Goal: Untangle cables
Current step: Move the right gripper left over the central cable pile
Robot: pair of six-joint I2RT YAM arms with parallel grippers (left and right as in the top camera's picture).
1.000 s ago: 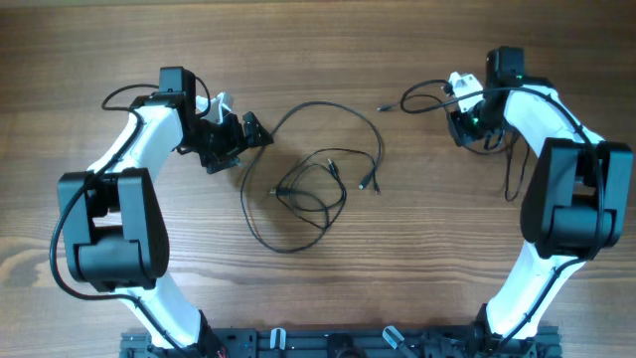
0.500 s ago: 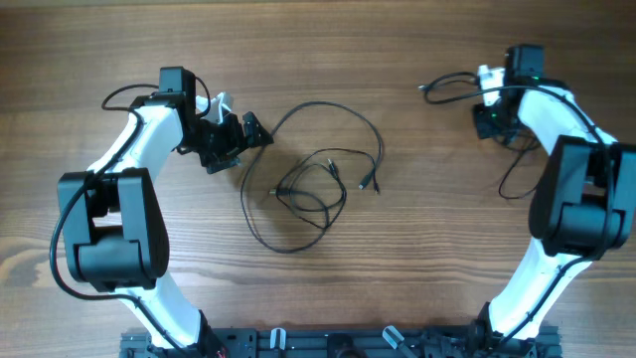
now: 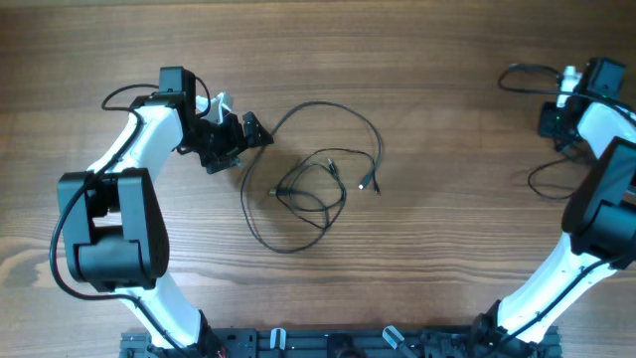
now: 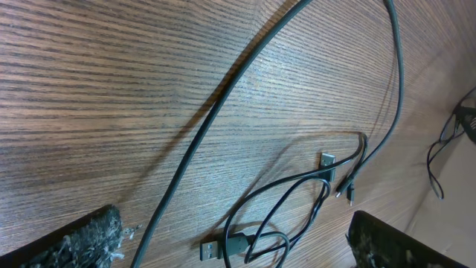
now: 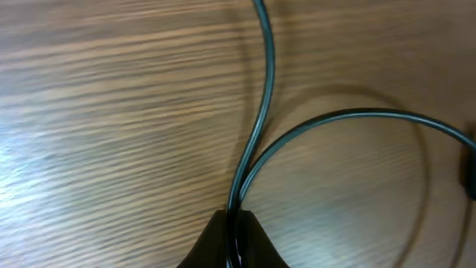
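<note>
Your right gripper (image 5: 236, 234) — clamped on one cable (image 5: 262, 97) — has hauled it to the upper right, free of the centre tangle (image 3: 316, 184); your left gripper (image 3: 238, 142) waits wide open beside that.

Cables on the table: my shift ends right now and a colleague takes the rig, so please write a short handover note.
Left gripper: open, empty, just left of the tangle.
Right gripper: shut on one cable at the far right of the table, well apart from the rest.
Remaining cables: looped together mid-table, with a long loop arching over them.
Done: one cable separated.
Left: lay that cable down, then part the central tangle, probably starting with the long loop.
</note>
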